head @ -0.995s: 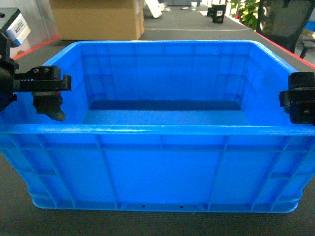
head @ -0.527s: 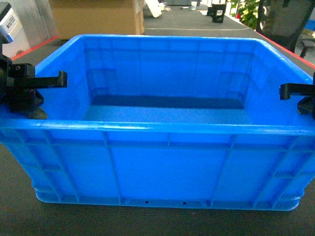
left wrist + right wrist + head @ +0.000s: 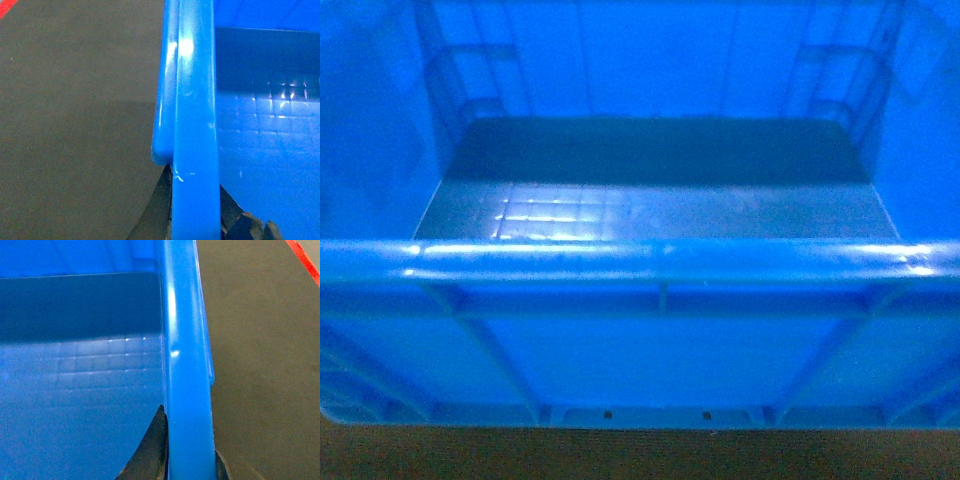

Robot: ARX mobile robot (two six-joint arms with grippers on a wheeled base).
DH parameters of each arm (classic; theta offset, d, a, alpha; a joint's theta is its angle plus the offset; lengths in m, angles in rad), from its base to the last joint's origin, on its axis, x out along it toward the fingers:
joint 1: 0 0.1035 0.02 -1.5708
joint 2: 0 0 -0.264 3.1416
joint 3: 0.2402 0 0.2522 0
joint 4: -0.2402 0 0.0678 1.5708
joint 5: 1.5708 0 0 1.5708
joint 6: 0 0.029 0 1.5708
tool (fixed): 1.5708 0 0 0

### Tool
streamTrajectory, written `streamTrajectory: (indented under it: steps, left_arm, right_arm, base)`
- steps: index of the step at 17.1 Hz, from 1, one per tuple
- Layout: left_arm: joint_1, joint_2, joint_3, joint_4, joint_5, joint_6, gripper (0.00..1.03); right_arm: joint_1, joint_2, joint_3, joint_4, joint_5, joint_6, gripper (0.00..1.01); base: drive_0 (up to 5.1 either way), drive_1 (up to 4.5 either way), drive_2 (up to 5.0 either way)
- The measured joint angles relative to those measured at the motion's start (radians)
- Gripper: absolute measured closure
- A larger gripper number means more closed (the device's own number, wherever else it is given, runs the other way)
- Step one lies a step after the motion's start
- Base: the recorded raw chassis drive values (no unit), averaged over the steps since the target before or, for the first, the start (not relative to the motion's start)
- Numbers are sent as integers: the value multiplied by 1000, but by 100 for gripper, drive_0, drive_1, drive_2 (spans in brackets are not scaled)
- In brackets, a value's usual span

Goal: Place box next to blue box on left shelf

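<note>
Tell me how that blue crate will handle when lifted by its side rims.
The box is probably stiff: ribbed walls, thick rim. Likely light for its size, since it looks empty. The glossy rim could slip, though the left gripper and right gripper straddle it.

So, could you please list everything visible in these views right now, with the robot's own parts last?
box: one, bright blue, fills the head view; nothing visible inside.
floor: one, dark grey, under and beside the box.
red line: one, at the floor's edge in the wrist views.
left tool: one, black, fingers either side of the box's left rim.
right tool: one, black, fingers either side of the right rim.
</note>
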Motion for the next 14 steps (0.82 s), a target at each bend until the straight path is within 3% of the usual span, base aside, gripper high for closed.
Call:
streamTrajectory:
  steps: [4,14]
  left_arm:
    - [-48,-169,-66,12,-56,0,95]
    - [-50,-160,-65,0,-54,-1,95]
  right_arm:
    - [43,-151,-74,50,58,-40,91]
    - [43,-142,-71,39,59,-47,91]
  base:
    - [0,0,0]
    - [-39,-39,-39]
